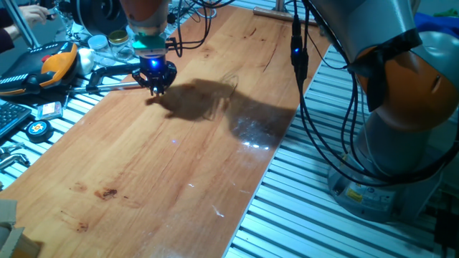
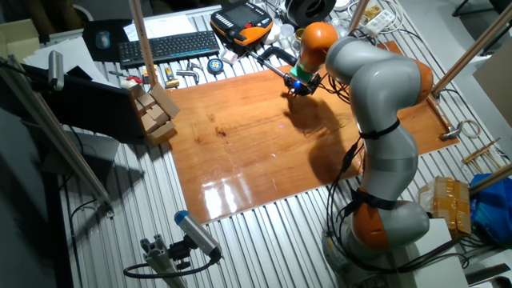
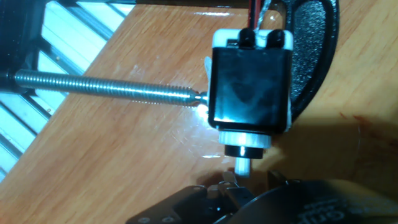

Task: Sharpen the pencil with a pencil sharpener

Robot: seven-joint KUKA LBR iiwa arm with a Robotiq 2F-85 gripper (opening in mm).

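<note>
In the hand view the pencil sharpener (image 3: 249, 87) is a black boxy body with a white collar, joined to a black curved clamp arm (image 3: 314, 56) and a threaded screw (image 3: 106, 87). It sits at the edge of the wooden table (image 1: 179, 165). A short pale pencil stub (image 3: 244, 164) reaches from between my fingertips into the collar's opening. My gripper (image 3: 241, 185) is right in front of the sharpener, its fingers part open at the stub. In the fixed views the gripper (image 1: 155, 84) (image 2: 297, 86) points down at the table's far edge, and the sharpener is hidden behind it.
Beside the table edge lie an orange-and-black tool (image 1: 54, 64), a keyboard (image 2: 164, 48), a tape measure (image 1: 37, 129) and hand tools. A large black spool (image 1: 97, 14) stands behind. Wooden blocks (image 2: 156, 116) sit at one table corner. The arm's cables (image 1: 297, 57) hang over the table.
</note>
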